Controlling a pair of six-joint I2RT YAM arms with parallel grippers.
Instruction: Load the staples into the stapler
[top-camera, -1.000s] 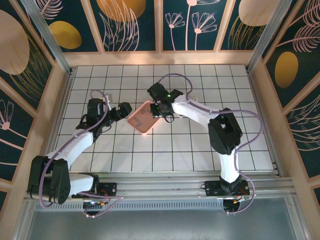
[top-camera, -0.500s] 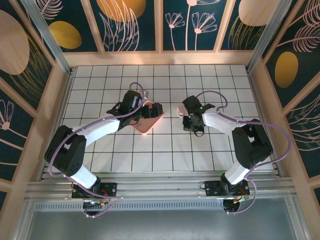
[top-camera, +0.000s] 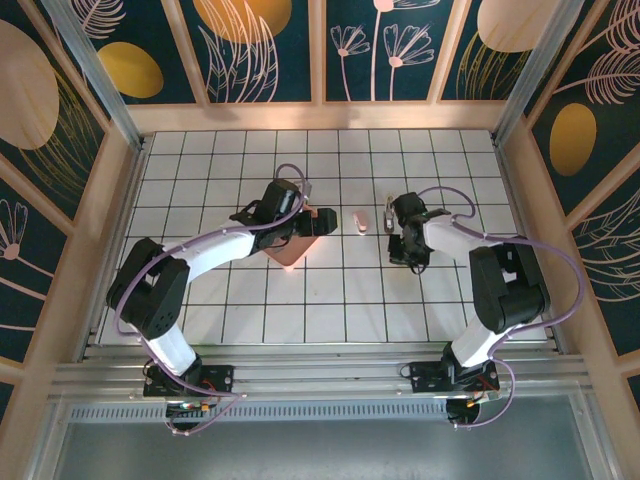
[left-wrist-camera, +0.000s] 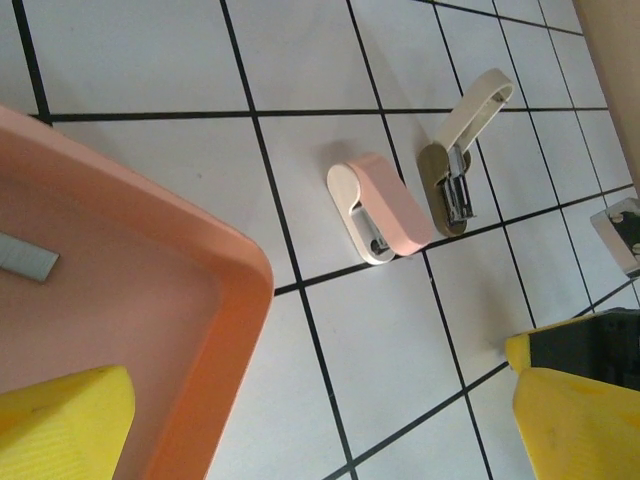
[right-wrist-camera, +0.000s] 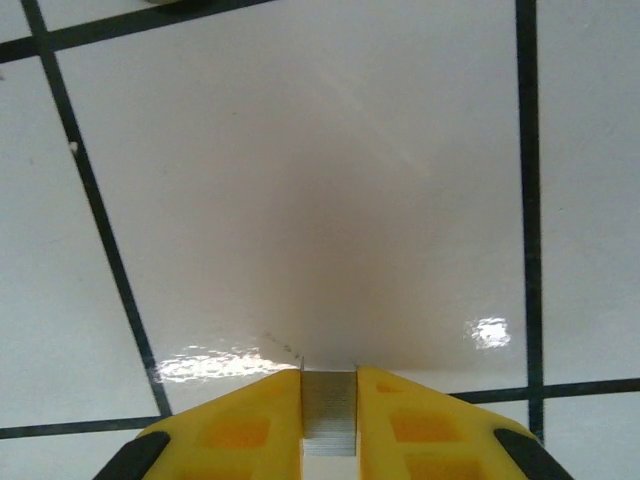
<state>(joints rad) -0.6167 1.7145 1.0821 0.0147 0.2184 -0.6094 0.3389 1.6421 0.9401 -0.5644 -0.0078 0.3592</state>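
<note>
Nearest, both arm bases on a metal rail (top-camera: 320, 372) at the front edge of the table (top-camera: 250, 320): glossy white tiles, black grid lines.

Further in, on the right, the right gripper (right-wrist-camera: 328, 420) low over one tile, yellow fingertips clenched on a staple strip (right-wrist-camera: 328, 400). Grey, finely ribbed across, one end poking out ahead toward the tile (rest hidden between the pads, so long axis not certain).

Left of centre, the left gripper (left-wrist-camera: 315, 440) spread wide and grasping nothing, over a rounded corner of the pink tray (left-wrist-camera: 235, 300). Inside the tray, a second staple strip (left-wrist-camera: 22, 258) lying flat, long axis roughly across the left wrist view, cut off by the frame edge.

Beyond the tray corner, a pink stapler (left-wrist-camera: 385, 205) lying along a diagonal. Just beside it, a beige stapler (left-wrist-camera: 458, 135), arm hinged up and away, metal channel bared; touching or not, cannot tell. From overhead, merely two small shapes between the grippers.

Farthest, a wooden frame (top-camera: 320, 115) and dark teal wall panels (top-camera: 260, 50) with gold discs and pink leaf outlines.
</note>
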